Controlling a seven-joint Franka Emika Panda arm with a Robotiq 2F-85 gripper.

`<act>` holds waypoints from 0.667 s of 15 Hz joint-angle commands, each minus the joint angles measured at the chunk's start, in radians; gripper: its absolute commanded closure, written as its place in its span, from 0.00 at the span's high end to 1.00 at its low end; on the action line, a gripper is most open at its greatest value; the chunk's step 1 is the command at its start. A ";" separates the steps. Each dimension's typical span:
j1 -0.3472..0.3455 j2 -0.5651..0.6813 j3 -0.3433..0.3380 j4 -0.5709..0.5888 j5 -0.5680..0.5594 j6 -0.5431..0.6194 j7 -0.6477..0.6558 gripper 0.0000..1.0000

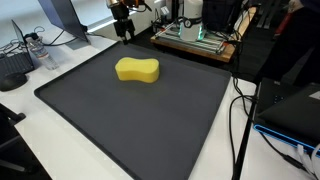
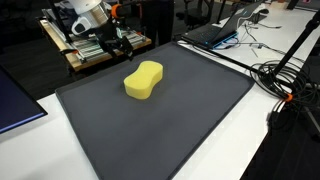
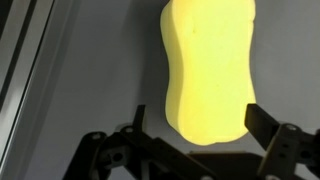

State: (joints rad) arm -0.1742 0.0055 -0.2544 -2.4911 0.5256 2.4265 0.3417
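A yellow, peanut-shaped sponge [image 1: 138,69] [image 2: 144,80] lies flat on a dark grey mat [image 1: 130,120] [image 2: 170,125]. My gripper [image 1: 122,30] [image 2: 119,44] hangs in the air near the mat's far edge, apart from the sponge. In the wrist view the sponge [image 3: 210,65] fills the upper middle, and its near end shows between my two black fingers [image 3: 259,122]. The gripper [image 3: 198,125] is open and holds nothing.
The mat rests on a white table [image 1: 60,70]. A wooden rack with electronics [image 1: 195,40] [image 2: 85,50] stands behind the mat. Cables [image 1: 240,110] [image 2: 285,80], a laptop [image 2: 220,30] and a dark box [image 1: 290,110] lie beside it.
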 commanded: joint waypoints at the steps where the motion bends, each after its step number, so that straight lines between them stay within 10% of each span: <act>1: -0.030 0.015 0.004 0.045 -0.073 -0.014 0.008 1.00; 10: -0.016 0.076 0.026 0.190 -0.244 -0.029 0.095 1.00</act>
State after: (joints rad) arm -0.1940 0.0332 -0.2454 -2.3770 0.3605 2.4248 0.3684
